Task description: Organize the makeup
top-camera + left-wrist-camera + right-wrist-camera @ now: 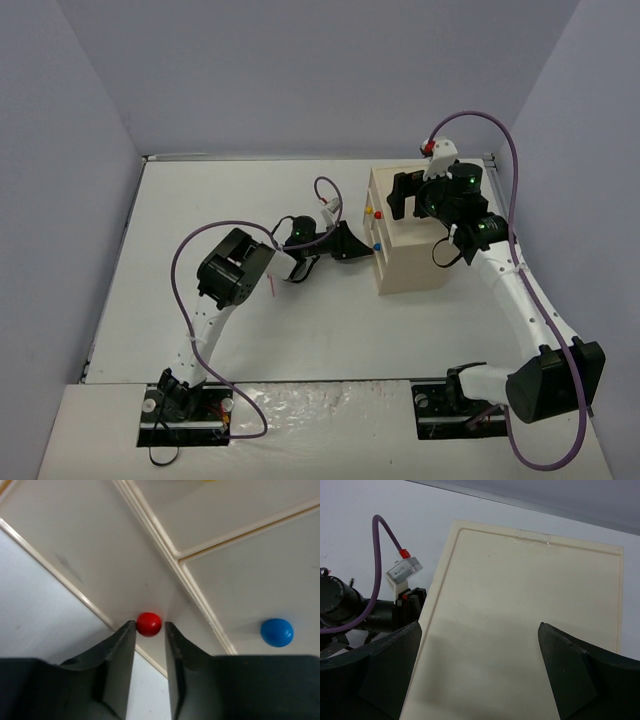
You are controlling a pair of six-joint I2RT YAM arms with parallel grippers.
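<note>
No cases, compacts, palette or tube are in view; only a thin pink pencil (272, 283) lies on the table beside my left arm. The beige drawer box (415, 262) stands right of centre. My left gripper (366, 247) is at its front face. In the left wrist view the gripper (150, 625) brackets a red knob (149, 624): one finger (125, 645) touches it and a thin gap shows at the other. My right gripper (405, 196) hovers over the box top (530, 610), jaws wide open and empty (480, 650).
A blue knob (276, 632) sits on a different drawer from the red one. Red, yellow and blue knobs (376, 246) show on the box front from above. All drawers look closed. Grey walls surround the white table (200, 200).
</note>
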